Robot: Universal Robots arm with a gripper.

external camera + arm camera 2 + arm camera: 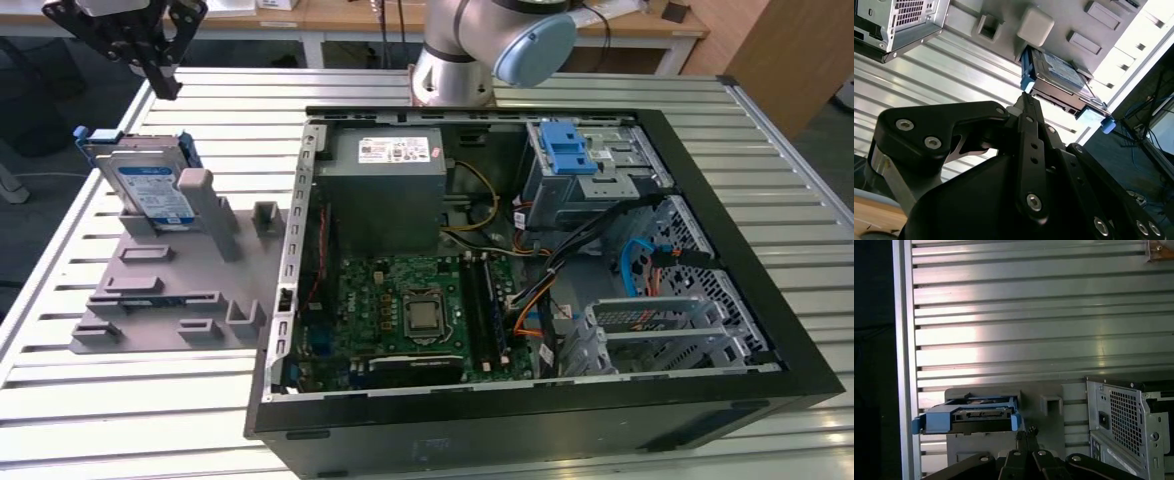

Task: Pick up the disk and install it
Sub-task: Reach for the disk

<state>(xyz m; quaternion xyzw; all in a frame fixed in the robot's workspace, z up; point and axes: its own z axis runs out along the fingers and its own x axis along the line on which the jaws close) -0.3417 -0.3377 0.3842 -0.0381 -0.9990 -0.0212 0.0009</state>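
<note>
An open black case (747, 395) is laid on a slatted metal bench (781, 140). Inside it, a grey power supply (387, 195) is mounted, with a green motherboard (400, 305) just beside it. A metal drive cage (607, 175) with a blue latch (567, 150) is fitted toward the exterior view's right, and cables (627, 262) are run near it. A grey fixture (147, 300) is set on the bench beside the case, at the exterior view's left.
</note>
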